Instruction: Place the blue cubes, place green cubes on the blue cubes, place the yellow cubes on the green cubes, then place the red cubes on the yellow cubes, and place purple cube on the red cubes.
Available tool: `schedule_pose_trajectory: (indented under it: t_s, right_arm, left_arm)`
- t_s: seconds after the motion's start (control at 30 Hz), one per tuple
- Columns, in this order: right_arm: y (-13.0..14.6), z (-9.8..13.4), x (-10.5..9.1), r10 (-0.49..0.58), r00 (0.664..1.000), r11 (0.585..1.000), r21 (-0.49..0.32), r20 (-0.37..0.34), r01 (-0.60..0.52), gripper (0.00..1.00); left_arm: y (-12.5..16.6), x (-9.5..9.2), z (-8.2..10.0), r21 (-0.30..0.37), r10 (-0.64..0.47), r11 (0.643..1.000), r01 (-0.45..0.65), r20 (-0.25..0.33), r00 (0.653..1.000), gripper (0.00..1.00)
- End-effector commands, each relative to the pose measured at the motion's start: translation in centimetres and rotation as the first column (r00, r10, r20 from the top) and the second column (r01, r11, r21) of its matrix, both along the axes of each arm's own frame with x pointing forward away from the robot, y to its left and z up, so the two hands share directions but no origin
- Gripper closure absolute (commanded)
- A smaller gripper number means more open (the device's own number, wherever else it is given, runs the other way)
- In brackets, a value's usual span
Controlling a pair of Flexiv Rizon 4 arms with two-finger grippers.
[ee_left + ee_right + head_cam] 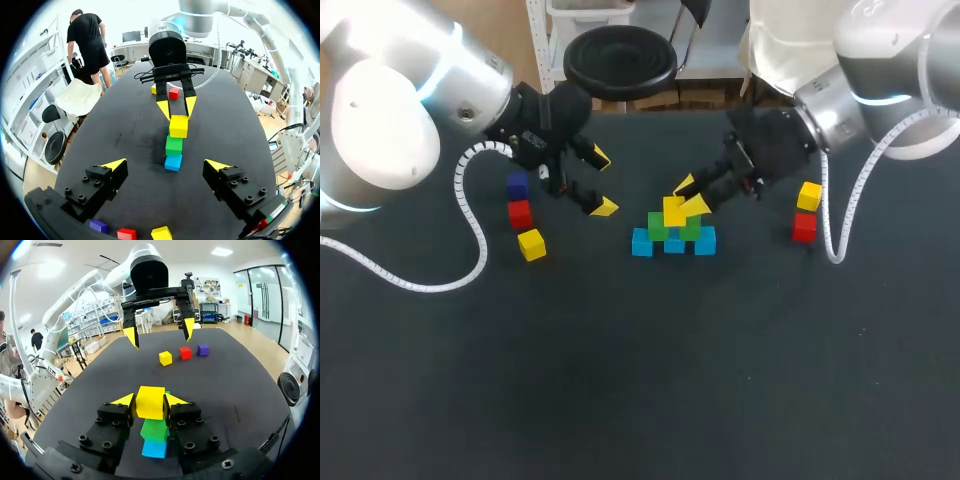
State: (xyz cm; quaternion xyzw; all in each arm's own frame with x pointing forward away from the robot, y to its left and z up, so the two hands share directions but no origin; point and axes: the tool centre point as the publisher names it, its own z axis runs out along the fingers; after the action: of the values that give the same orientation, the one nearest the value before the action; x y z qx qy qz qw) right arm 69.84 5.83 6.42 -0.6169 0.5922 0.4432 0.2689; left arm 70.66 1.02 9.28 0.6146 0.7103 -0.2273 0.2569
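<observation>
Three blue cubes [673, 245] lie in a row at mid-table, with two green cubes [691, 231] on top. My right gripper [688, 196] is shut on a yellow cube [674, 212] directly over the green ones; I cannot tell whether it rests on them. In the right wrist view the yellow cube [150, 402] sits between the fingers of my right gripper [150, 400], above green [154, 429] and blue [154, 448]. My left gripper [603, 183] hangs open and holds nothing, left of the stack. Beside it lie a purple cube [517, 185], a red cube [520, 213] and a yellow cube [531, 244].
Another yellow cube [809, 195] and red cube [804, 227] lie at the right, under my right arm's cable. A black round stool [619, 57] stands at the table's far edge.
</observation>
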Motion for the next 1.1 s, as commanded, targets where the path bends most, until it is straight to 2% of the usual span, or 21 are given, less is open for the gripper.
schedule_pose_trajectory:
  t_s: [0.03, 0.1, 0.23, 0.43, 0.7, 0.73, 0.8, 1.1]
  right_arm:
    - [0.09, 0.0, 0.23, 0.005, 1.0, 1.0, -0.002, -0.003, -0.005, 0.96]
    - [0.13, 0.0, 0.22, 0.006, 1.0, 1.0, -0.003, -0.004, -0.006, 0.95]
    - [0.11, -0.19, 0.21, 0.006, 1.0, 1.0, -0.007, -0.013, -0.006, 0.84]
    - [0.04, -0.22, 0.21, 0.001, 1.0, 1.0, -0.009, -0.015, -0.001, 0.84]
    - [0.09, -0.36, 0.34, 0.002, 1.0, 1.0, -0.007, -0.017, -0.002, 0.73]
    - [0.08, -0.39, 0.33, 0.001, 1.0, 1.0, -0.007, -0.019, -0.001, 0.63]
    - [0.04, -0.49, 0.31, -0.003, 1.0, 1.0, -0.008, -0.024, 0.002, 0.0]
    - [-0.21, -0.26, 0.28, -0.018, 1.0, 1.0, -0.003, -0.018, 0.018, 0.0]
  left_arm:
    - [0.14, -0.07, -0.09, -0.006, -0.002, 1.0, 0.002, 0.004, 1.0, 0.0]
    - [0.14, -0.07, -0.09, -0.006, -0.002, 1.0, 0.002, 0.004, 1.0, 0.0]
    - [0.14, -0.07, -0.09, -0.006, -0.002, 1.0, 0.002, 0.004, 1.0, 0.0]
    - [0.14, -0.07, -0.09, -0.006, -0.002, 1.0, 0.002, 0.004, 1.0, 0.0]
    - [0.14, -0.07, -0.09, -0.006, -0.002, 1.0, 0.002, 0.004, 1.0, 0.0]
    - [0.14, -0.07, -0.09, -0.006, -0.002, 1.0, 0.002, 0.004, 1.0, 0.0]
    - [0.14, -0.07, -0.09, -0.006, -0.002, 1.0, 0.002, 0.004, 1.0, 0.0]
    - [0.14, -0.07, -0.09, -0.006, -0.002, 1.0, 0.002, 0.004, 1.0, 0.0]
